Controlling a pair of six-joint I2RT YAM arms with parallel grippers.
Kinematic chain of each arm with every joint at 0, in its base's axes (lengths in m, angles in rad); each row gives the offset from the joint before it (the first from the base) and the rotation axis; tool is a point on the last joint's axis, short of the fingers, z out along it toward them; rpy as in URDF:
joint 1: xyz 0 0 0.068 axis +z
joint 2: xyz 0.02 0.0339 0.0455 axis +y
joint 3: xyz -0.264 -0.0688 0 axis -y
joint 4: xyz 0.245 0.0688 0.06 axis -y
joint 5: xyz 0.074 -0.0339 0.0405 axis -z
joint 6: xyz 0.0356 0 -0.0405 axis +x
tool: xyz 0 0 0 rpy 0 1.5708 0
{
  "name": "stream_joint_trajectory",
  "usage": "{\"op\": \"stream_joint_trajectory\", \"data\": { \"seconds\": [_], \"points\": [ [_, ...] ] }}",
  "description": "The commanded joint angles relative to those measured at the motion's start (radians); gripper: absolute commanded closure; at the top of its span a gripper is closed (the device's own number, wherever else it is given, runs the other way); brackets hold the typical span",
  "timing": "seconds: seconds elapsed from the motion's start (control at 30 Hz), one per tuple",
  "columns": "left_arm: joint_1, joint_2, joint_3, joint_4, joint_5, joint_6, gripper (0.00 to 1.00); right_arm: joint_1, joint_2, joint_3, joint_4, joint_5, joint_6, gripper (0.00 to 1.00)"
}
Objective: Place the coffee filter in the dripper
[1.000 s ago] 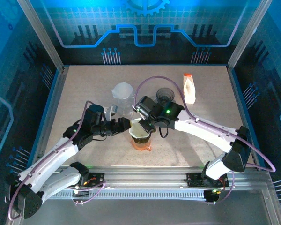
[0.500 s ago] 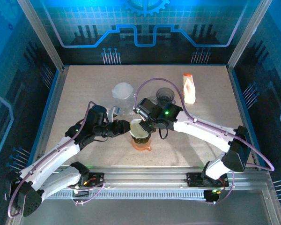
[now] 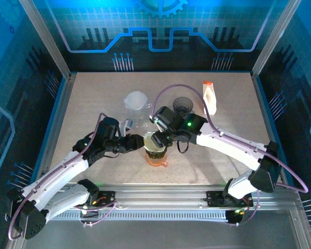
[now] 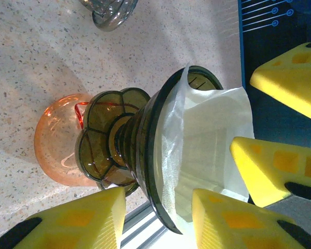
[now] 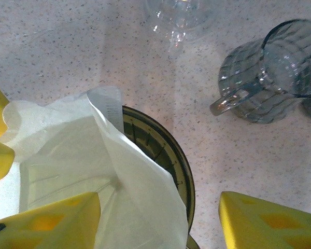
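Filter [image 5: 67, 166] in dripper [image 4: 119, 140], left gripper [image 4: 158, 199] part open at its rim (right gripper [image 5: 160, 205] spread)

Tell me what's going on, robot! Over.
Left gripper part open at dripper rim. Right gripper open over filter. Filter in dripper, one edge poking up. Glass mug apart, not blocking.

No readable text; faint print on coffee filter [image 5: 106, 109] illegible.
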Motion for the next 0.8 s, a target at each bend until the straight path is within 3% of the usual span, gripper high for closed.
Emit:
{"op": "stream_joint_trajectory", "data": {
  "seconds": [0.0, 0.6, 0.77],
  "points": [
    [-0.010, -0.004, 0.002, -0.027, -0.010, 0.020, 0.60, -0.036, -0.001, -0.023, -0.005, -0.098, 0.032, 0.37],
    [-0.014, -0.004, -0.020, -0.017, -0.011, 0.014, 0.61, -0.040, 0.112, -0.010, -0.002, -0.131, 0.023, 0.36],
    [-0.014, -0.016, -0.021, -0.002, -0.021, -0.004, 0.56, -0.041, 0.128, -0.021, 0.008, -0.126, 0.021, 0.36]
  ]
}}
